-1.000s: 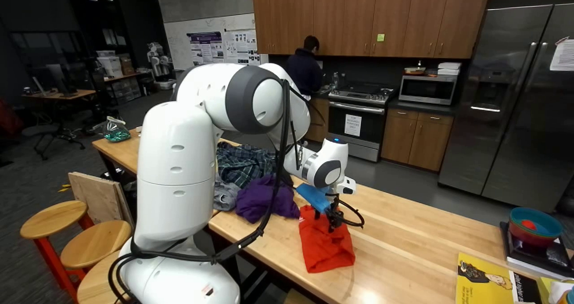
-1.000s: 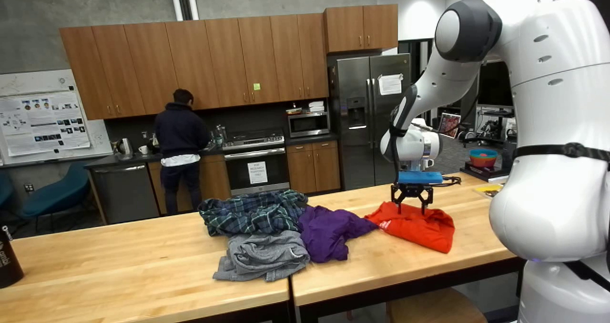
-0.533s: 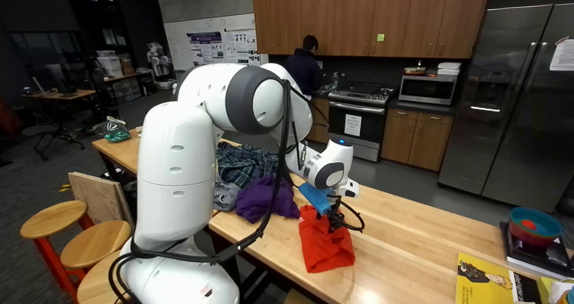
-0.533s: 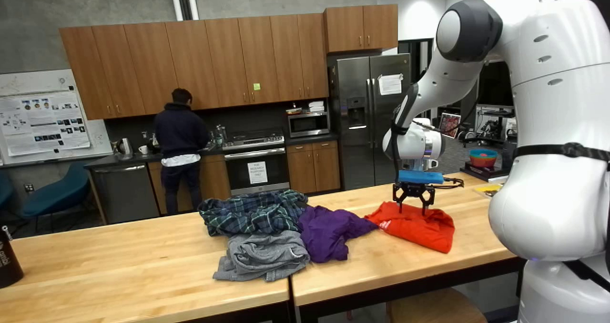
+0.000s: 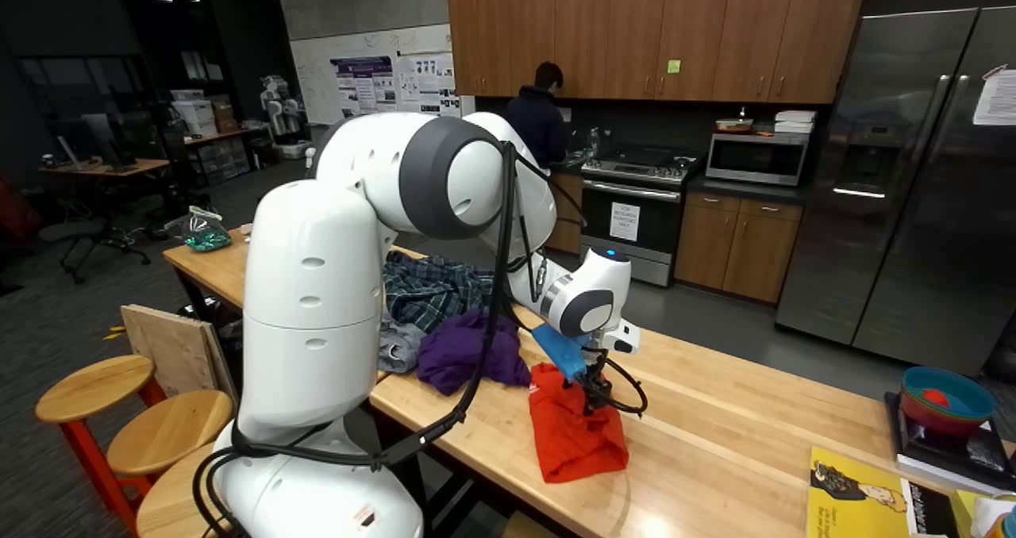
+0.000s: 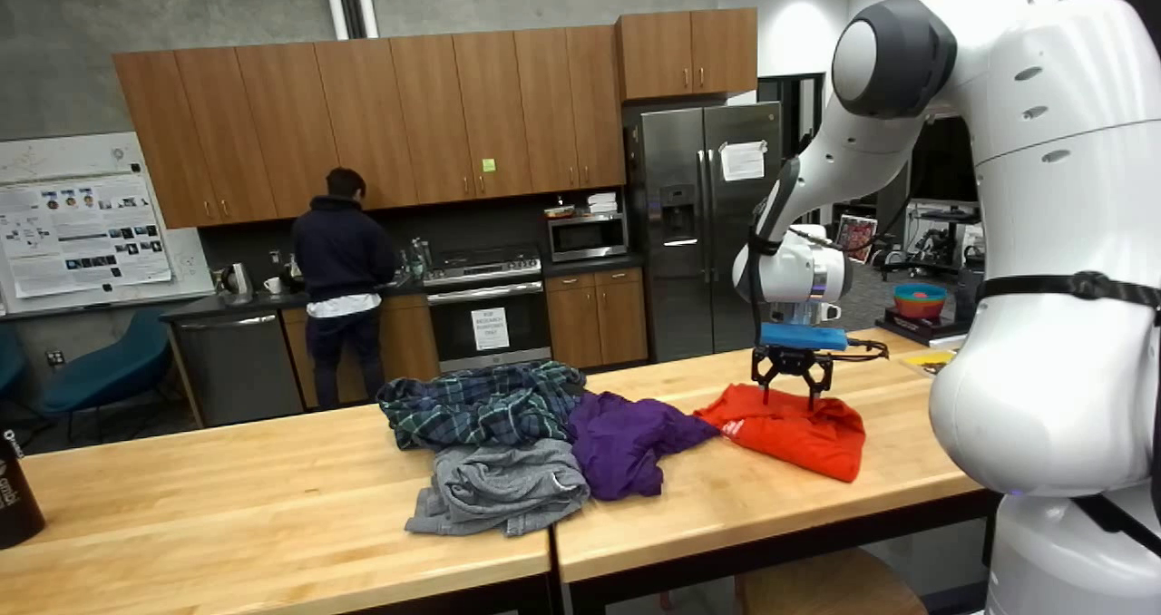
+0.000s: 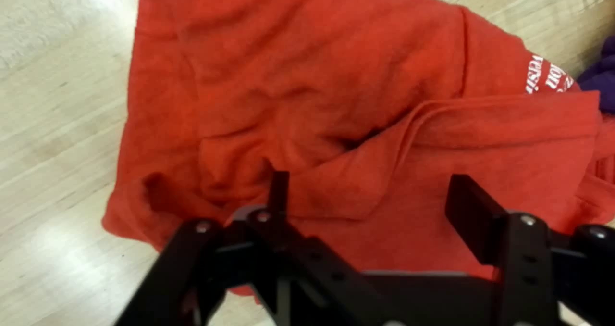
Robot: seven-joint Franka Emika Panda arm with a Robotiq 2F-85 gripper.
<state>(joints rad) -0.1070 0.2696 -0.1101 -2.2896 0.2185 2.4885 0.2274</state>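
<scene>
Red fabric: the cloth (image 7: pixel 336 52) spans most of my wrist view, from the top edge of the frame down behind the gripper (image 7: pixel 367 191) at the bottom. Surface: matte, soft, loosely folded. Its left border runs nearly straight down the left part of the frame and ends at lower left in a curled edge with a dark hollow. Creases gather around the centre. A hem bends just right of the centre and runs towards the right edge, bounding a smoother flap below it. White lettering (image 7: pixel 550 76) is printed at upper right, only partly legible to me.

Position: in an exterior view I locate the cloth (image 6: pixel 798 443) lying on the table (image 6: pixel 272 506), right of the centre of the frame. In an exterior view I locate the cloth (image 5: pixel 575 451) below centre and slightly to the right. In both exterior views the purple garment (image 6: pixel 630 443) lies just to its left.

End effector: the two black fingers (image 7: pixel 475 220) stand widely spread, one left and one right of centre in my wrist view, with the flap lying unpinched across the gap. In both exterior views they point down over the cloth; I cannot tell whether the tips touch it.
</scene>
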